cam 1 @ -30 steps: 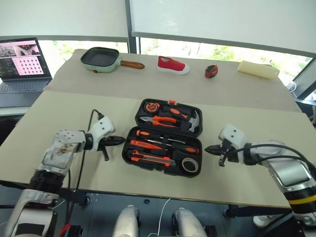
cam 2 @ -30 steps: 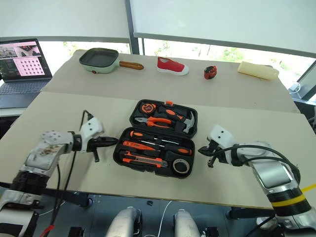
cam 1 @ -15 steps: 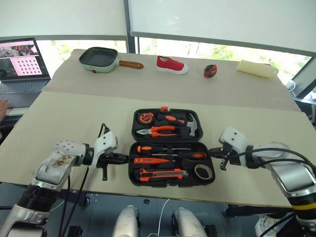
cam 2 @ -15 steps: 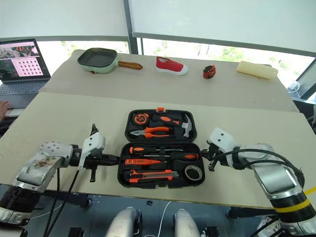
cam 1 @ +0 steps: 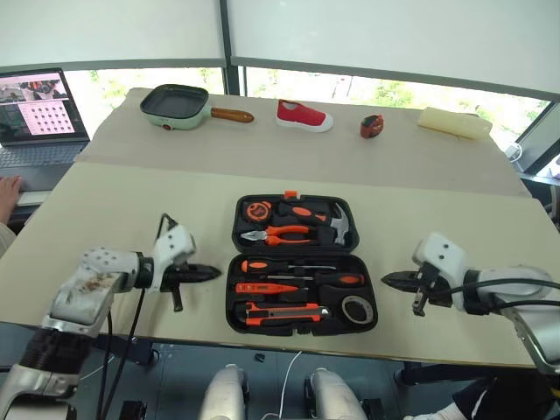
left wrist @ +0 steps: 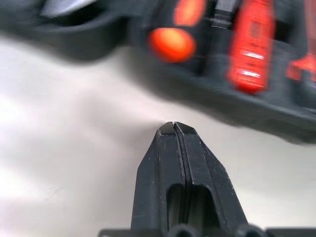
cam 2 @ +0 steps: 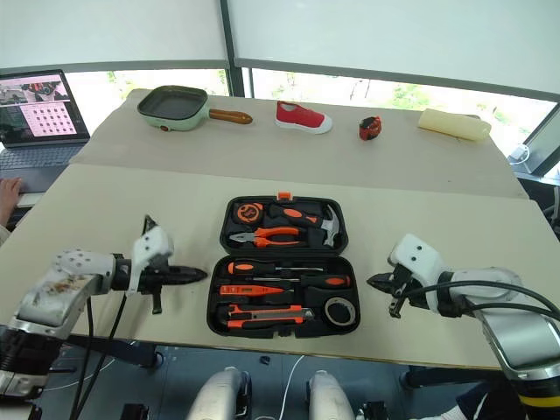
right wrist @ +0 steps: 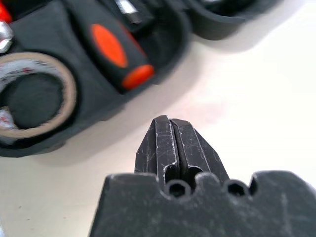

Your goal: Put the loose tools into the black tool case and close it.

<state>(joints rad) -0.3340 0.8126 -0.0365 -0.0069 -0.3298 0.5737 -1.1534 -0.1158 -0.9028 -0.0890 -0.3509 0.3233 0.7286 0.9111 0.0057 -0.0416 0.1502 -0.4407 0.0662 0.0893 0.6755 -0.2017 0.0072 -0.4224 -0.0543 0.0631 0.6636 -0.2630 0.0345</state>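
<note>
The black tool case (cam 1: 302,331) lies open flat on the table, its lid half on the far side. The near half holds the utility knife (cam 1: 287,311), three screwdrivers (cam 1: 267,287) and the grey tape roll (cam 1: 355,308). Pliers (cam 1: 278,234), a hammer and a tape measure sit in the lid half. My left gripper (cam 1: 213,273) is shut and empty, a short way left of the case and pointing at its side. To the right of the case, my right gripper (cam 1: 389,280) is also shut and empty, clear of the wall. Each wrist view shows closed fingertips (left wrist: 173,126) (right wrist: 167,120) over bare table beside the case.
On the far table stand a green frying pan (cam 1: 178,103), a red shoe (cam 1: 304,115), a small red-and-black gadget (cam 1: 372,126) and a pale block (cam 1: 453,123). A laptop (cam 1: 35,105) sits far left, with a person's hand (cam 1: 9,188) at the edge. The table's front edge runs just below the case.
The case, skewed a second ago, now lies square to the table edge. Both grippers touched its sides half a second ago and have since drawn back outward, still shut.
</note>
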